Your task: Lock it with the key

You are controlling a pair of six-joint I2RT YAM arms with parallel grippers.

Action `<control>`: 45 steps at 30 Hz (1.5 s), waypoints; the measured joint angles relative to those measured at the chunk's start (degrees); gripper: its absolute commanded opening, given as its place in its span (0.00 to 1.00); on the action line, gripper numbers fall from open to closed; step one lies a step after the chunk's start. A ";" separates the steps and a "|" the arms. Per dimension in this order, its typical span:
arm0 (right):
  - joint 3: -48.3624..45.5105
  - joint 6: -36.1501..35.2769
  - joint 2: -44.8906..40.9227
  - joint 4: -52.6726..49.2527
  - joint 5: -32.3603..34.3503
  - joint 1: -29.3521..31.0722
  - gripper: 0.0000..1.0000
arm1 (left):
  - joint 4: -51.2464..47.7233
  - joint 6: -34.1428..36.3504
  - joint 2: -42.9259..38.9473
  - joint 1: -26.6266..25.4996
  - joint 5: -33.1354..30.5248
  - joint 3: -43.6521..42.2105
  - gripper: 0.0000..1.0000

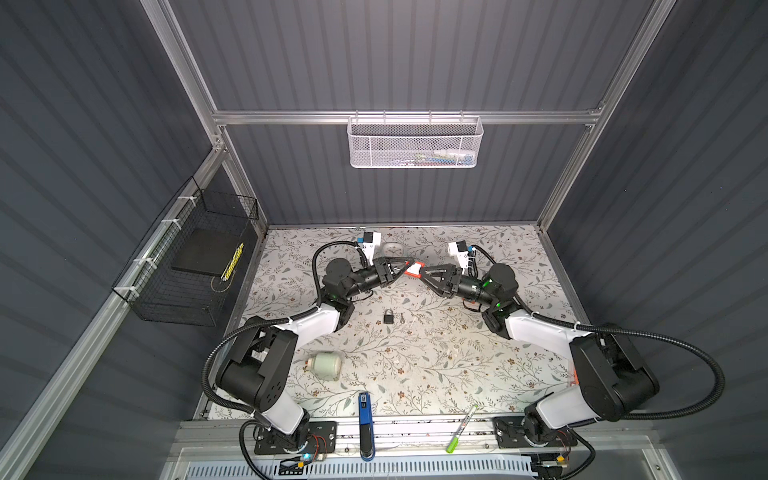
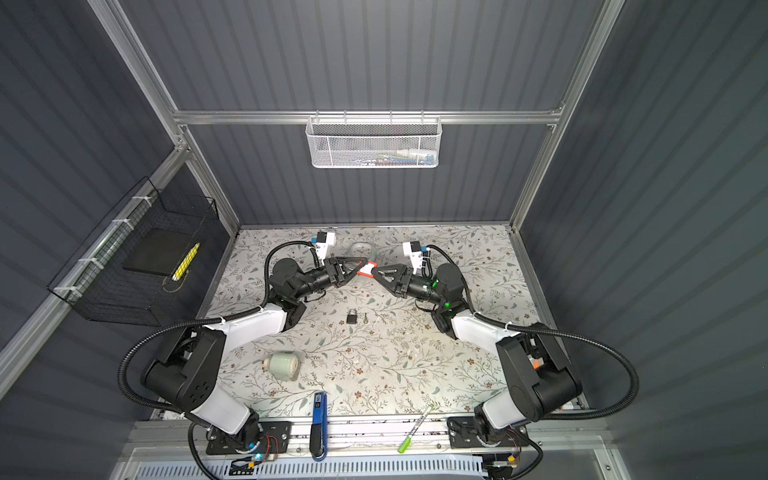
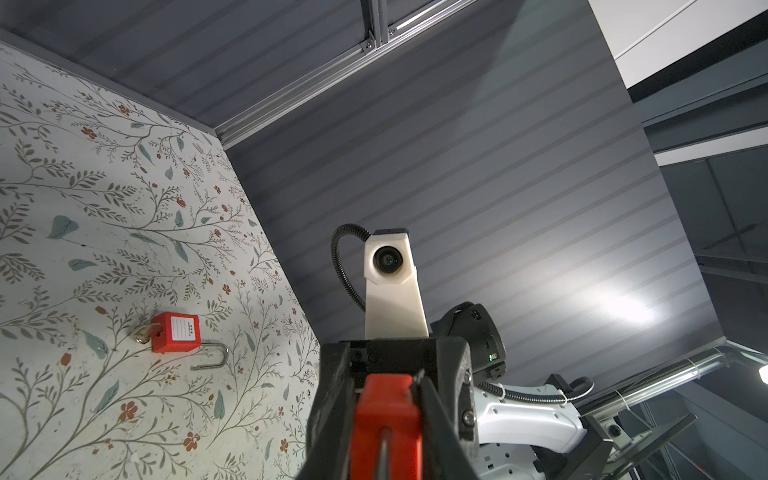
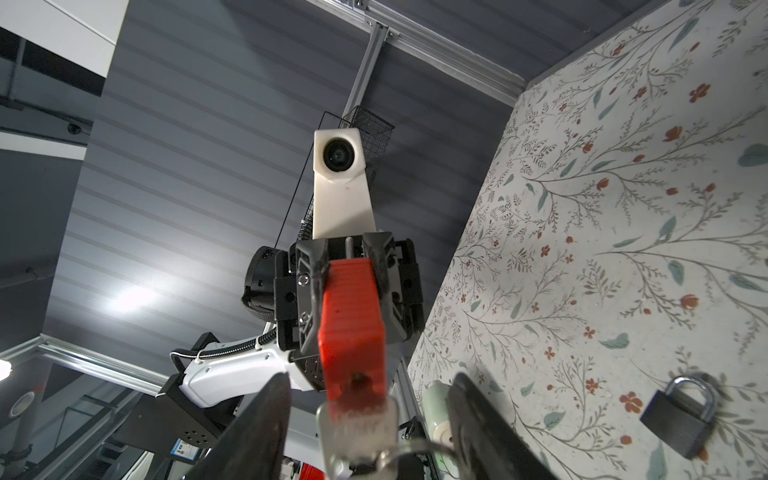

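Observation:
My left gripper (image 1: 409, 266) (image 3: 386, 415) is shut on a red padlock (image 1: 412, 271) (image 2: 366, 269) (image 3: 386, 419), held in the air above the back middle of the table. The lock's body (image 4: 351, 316) points at the right wrist camera, keyhole end first. A silver key (image 4: 357, 419) on a ring sits in that keyhole. My right gripper (image 1: 420, 273) (image 4: 372, 378) stands open around the key, its fingers (image 4: 266, 428) apart from the key on both sides. The held lock's shackle is hidden.
A second red padlock (image 3: 174, 332) with an open shackle lies on the floral table (image 1: 415, 374). A black padlock (image 1: 389, 316) (image 4: 681, 419) and small key (image 1: 402, 319) lie mid-table. A pale jar (image 1: 326, 365), blue tool (image 1: 365, 419) and green marker (image 1: 461, 430) lie near the front.

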 measured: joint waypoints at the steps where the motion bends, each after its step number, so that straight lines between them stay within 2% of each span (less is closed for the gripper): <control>1: -0.28 0.09 -0.57 -0.02 -0.02 -0.37 0.67 | 0.00 0.00 0.00 0.00 0.00 0.00 0.00; 17: -0.35 0.79 1.84 -0.70 -0.20 -1.66 0.69 | -0.57 0.26 0.00 0.02 0.02 0.00 0.00; 45: -4.04 -4.37 -1.03 -5.38 0.50 -1.11 0.74 | -1.77 0.46 0.02 0.00 0.04 0.02 0.00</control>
